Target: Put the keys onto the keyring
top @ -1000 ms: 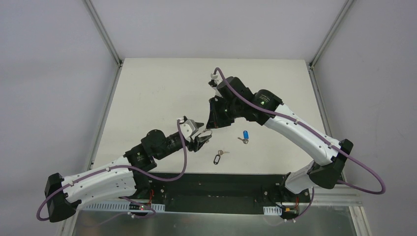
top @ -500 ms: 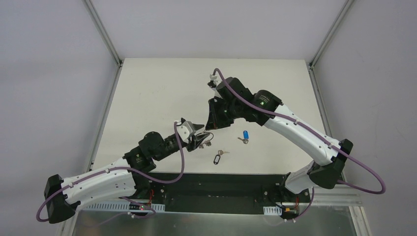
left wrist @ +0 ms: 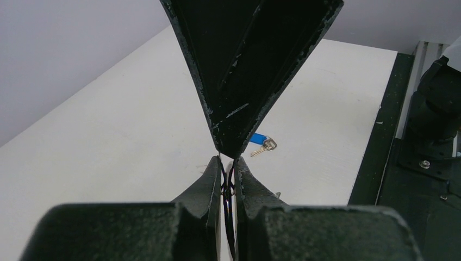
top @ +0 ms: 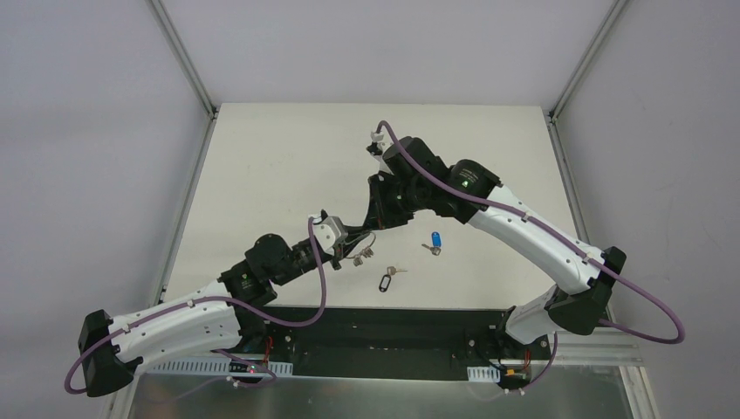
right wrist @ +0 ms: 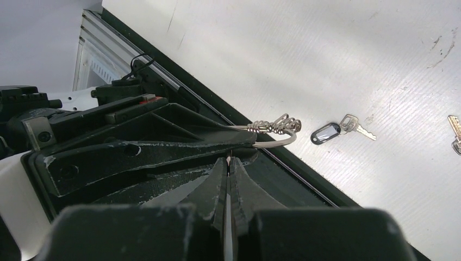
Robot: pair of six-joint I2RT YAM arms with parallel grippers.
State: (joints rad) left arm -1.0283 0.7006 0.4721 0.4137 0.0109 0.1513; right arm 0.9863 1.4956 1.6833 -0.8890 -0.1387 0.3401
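Near the middle of the white table (top: 262,157), the two arms meet tip to tip above the surface. The left gripper (left wrist: 228,173) is clamped on the keyring (right wrist: 284,140): in the right wrist view the pale wire curves out from its tip, with the small twisted metal piece (right wrist: 274,126) sitting at the top of that arc. Most of the ring is hidden inside or behind the black fingers, so only a short bow of wire shows. From above it is plain to see.

The right gripper (right wrist: 229,163) has its fingers pressed together, with only a hairline between them. Its point comes right against the left gripper's tip. Whether any wire is pinched in that hairline cannot be made out (the left wrist camera sees just a dark wedge coming down).

Both keys lie flat on the table, apart from each other and from the ring. The black-headed key (right wrist: 326,132) rests towards the table's near edge. The blue-headed key (left wrist: 260,140) lies farther out to the right; it is partly covered by the right gripper in the left wrist view and cut off at the frame edge in the right wrist view.
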